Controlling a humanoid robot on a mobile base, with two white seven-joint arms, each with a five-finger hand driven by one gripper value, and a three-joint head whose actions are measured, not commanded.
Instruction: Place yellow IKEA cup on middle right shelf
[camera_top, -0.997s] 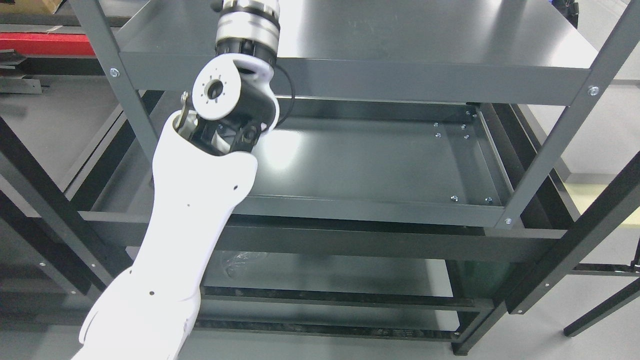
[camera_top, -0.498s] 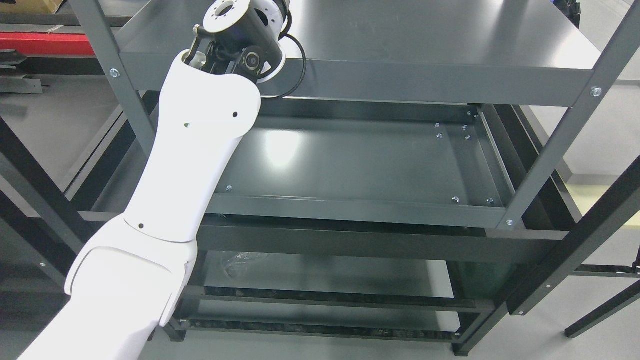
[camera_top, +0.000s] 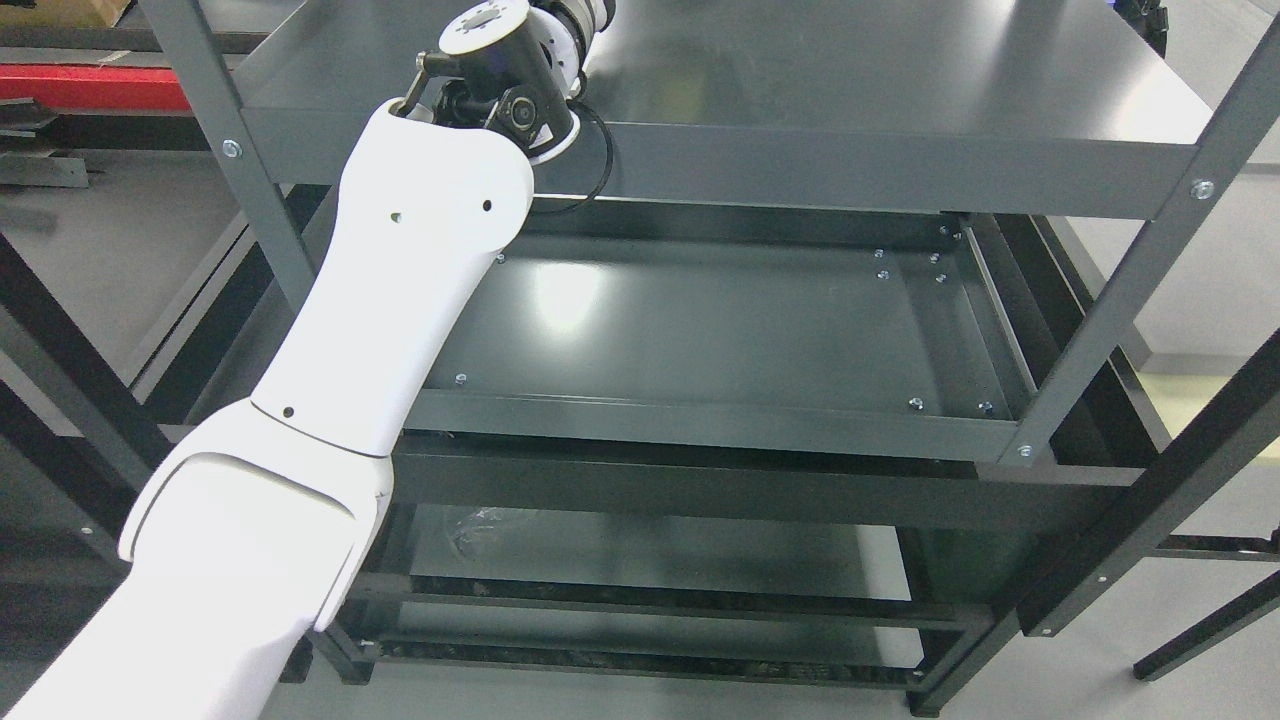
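Yellow cup cannot be seen; white left arm (camera_top: 380, 330) reaches up past the dark grey metal shelf unit's (camera_top: 760, 420) top left edge, hand cropped, grip unknowable.

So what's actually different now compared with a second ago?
The left arm has swung up and away from the camera, its wrist joint rising from in front of the middle shelf to the top shelf edge. Its hand is out of view. No cup shows. The view shifted slightly; the shelving itself stayed put.

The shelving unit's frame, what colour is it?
Dark grey metal frame, seen in the head view.
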